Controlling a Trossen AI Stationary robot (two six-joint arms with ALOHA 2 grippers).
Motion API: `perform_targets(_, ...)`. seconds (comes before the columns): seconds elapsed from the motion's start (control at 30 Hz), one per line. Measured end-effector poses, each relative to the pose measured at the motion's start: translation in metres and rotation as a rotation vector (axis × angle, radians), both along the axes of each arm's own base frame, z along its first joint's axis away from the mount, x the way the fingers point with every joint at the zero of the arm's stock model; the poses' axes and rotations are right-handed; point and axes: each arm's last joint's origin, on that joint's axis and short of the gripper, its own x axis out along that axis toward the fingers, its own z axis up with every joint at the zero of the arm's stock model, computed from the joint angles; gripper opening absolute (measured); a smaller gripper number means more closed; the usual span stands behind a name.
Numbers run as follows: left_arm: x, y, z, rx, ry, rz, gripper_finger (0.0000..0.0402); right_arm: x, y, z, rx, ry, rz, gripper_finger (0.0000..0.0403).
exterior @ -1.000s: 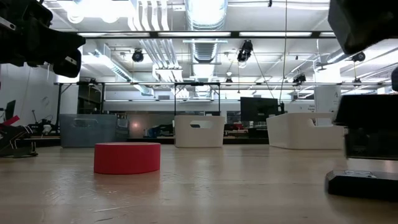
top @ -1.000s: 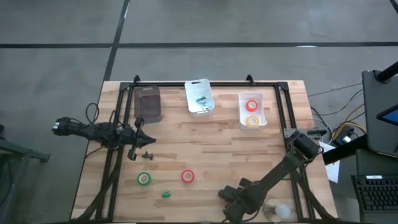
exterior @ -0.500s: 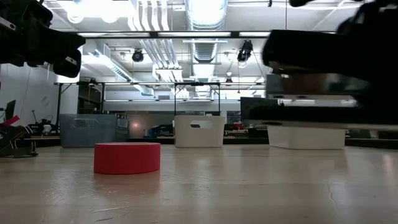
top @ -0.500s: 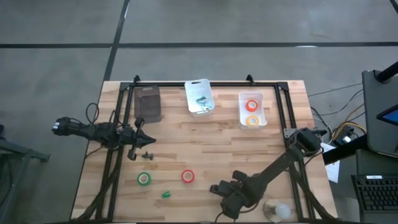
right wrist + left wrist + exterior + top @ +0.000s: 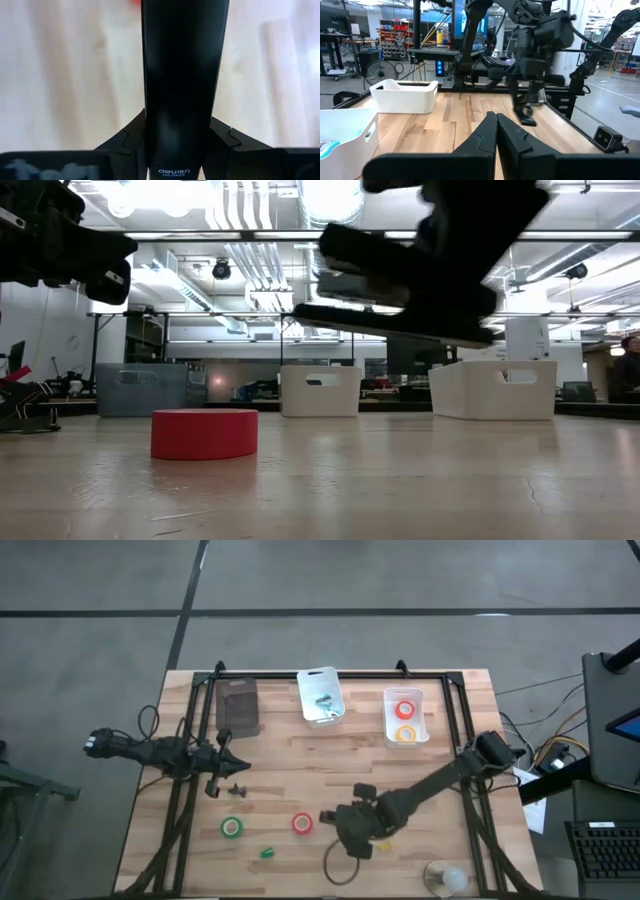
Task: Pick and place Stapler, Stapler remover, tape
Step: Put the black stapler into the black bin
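Note:
My right gripper hangs over the table's near middle, shut on a black stapler that fills the right wrist view. A red tape roll lies flat just left of it and also shows in the low view. A green roll lies flat farther left. A red-orange roll and a yellow roll sit in a white bin. My left gripper waits at the table's left, shut, beside a small dark object. My right gripper pinches the stapler's two long sides between its fingers, which lie across it. The stapler's body reaches forward past the fingers. It is lifted clear of the table, about level and slightly tilted.
A dark bin, a white bin holding teal items, and the white tape bin line the far side. A small green item lies near the near edge. A black frame borders the table.
My right gripper has carried the stapler from the table's near edge, a little right of the middle, up and toward the left, close to the red tape roll. The stapler lay on the table a second ago and now hangs clear above it.

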Motion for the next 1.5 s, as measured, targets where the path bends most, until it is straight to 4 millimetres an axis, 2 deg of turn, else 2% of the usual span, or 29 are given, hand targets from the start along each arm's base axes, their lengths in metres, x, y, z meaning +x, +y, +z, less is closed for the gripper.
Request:
perform_targets(0.33,0.000,0.000,0.008,-0.045,-0.079,0.009,0.0010,0.031,-0.067,0.005,-0.095,-0.048,0.058,0.0123)
perform_targets(0.47,0.000,0.000,0.009,-0.204,-0.076,-0.002,0.0010,0.039,-0.083,0.007,-0.113,-0.081,0.097,0.0119)
perform_targets(0.57,0.000,0.001,0.010,-0.299,-0.080,0.030,0.0010,0.043,-0.089,0.008,-0.127,-0.104,0.120,0.0118)
perform_targets(0.73,0.004,0.002,0.011,-0.356,-0.086,0.085,0.0019,0.045,-0.091,0.009,-0.138,-0.121,0.153,0.0125)
perform_targets(1.0,0.014,0.000,0.017,-0.376,-0.131,0.078,0.0114,0.049,-0.099,0.010,-0.172,-0.132,0.210,0.0119)
perform_targets(1.1,0.020,-0.001,0.017,-0.356,-0.090,0.090,0.0150,0.050,-0.106,0.010,-0.175,-0.128,0.194,0.0124)
perform_targets(1.23,0.028,-0.002,0.031,-0.296,-0.129,0.124,0.0181,0.051,-0.113,0.010,-0.186,-0.124,0.199,0.0127)
perform_targets(1.33,0.037,-0.005,0.041,-0.236,-0.114,0.125,0.0187,0.053,-0.121,0.010,-0.194,-0.123,0.203,0.0122)
perform_targets(1.5,0.056,-0.009,0.041,-0.169,-0.016,0.142,0.0188,0.058,-0.134,0.012,-0.179,-0.162,0.215,0.0118)
